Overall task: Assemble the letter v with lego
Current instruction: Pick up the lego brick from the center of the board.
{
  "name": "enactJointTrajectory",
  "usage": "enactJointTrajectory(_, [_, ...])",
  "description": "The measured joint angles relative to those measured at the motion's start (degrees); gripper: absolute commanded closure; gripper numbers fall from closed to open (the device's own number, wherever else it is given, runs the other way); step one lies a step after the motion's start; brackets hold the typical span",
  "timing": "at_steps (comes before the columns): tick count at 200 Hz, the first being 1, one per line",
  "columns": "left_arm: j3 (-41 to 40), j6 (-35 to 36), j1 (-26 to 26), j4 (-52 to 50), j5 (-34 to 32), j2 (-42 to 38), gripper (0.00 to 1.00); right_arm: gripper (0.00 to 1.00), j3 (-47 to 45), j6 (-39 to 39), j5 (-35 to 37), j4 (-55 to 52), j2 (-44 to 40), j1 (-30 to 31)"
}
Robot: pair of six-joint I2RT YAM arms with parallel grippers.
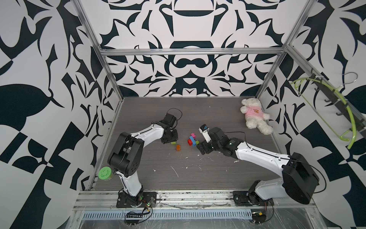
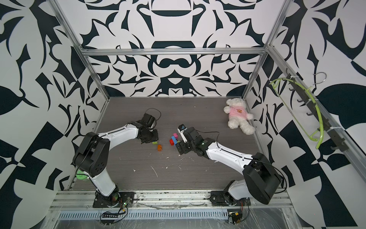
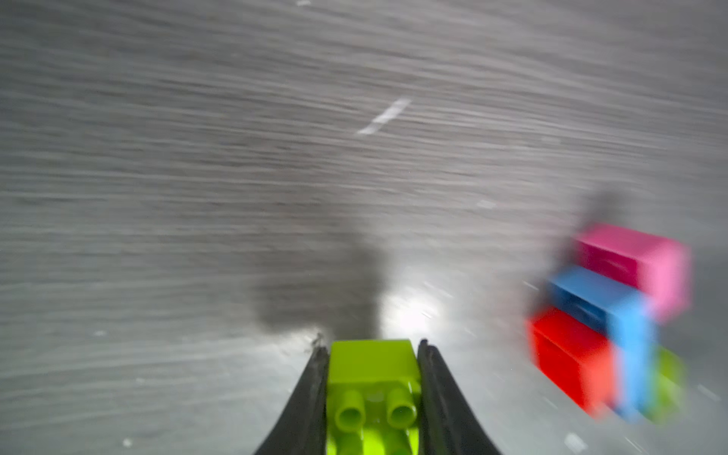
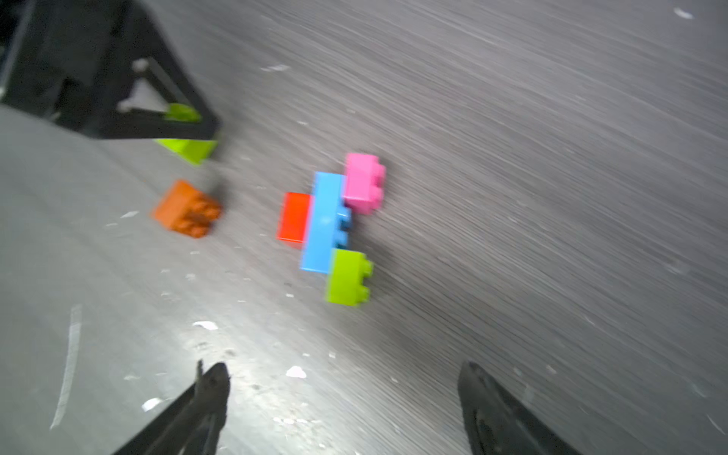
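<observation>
In a top view the orange brick (image 1: 178,147) lies alone on the table (image 1: 198,178) near the red-blue-pink-lime cluster (image 1: 192,139); left wrist: left gripper (image 3: 372,350) clamped on a lime brick (image 3: 372,374); right wrist, blurred: right gripper (image 4: 342,378) spread wide, seemingly empty, short of the cluster.

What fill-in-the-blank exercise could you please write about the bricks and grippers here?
The held brick in the left gripper is ____.
The right gripper stands ____ and empty.
The lone brick, apart from the joined cluster, is ____.
Missing words: lime green; open; orange.
</observation>
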Motion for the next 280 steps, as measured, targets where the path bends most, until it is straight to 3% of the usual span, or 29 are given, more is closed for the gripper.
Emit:
enactJointTrajectory(26, [1.14, 0.0, 1.2, -0.59, 9.7, -4.68, 0.84, 0.19, -5.38, -9.42, -8.31, 10.27, -2.73, 0.44])
enactJointTrajectory(65, [4.76, -0.74, 1.4, -4.09, 21.46, -2.93, 0.85, 0.16, -13.94, -36.85, -10.05, 25.92, -2.86, 9.86])
enactJointTrajectory(107, [7.41, -1.68, 1.25, -11.74, 24.35, 1.75, 0.85, 0.18, -12.92, -61.48, -2.23, 36.0, 7.74, 16.72])
enactJointTrajectory(142, [9.16, -2.14, 1.05, -17.18, 22.12, 1.95, 0.85, 0.24, -8.28, -76.13, 5.7, 47.47, 20.2, 18.6])
enactJointTrajectory(194, [11.43, -1.66, 0.0, -22.23, 16.59, 3.78, 0.86, 0.32, -3.26, -85.0, 11.1, 52.35, 26.03, 18.88])
enactJointTrajectory(280, [12.44, -1.49, -0.07, -24.04, 12.04, 4.61, 0.87, 0.62, 1.11, -89.99, 18.03, 53.05, 29.0, 19.76])
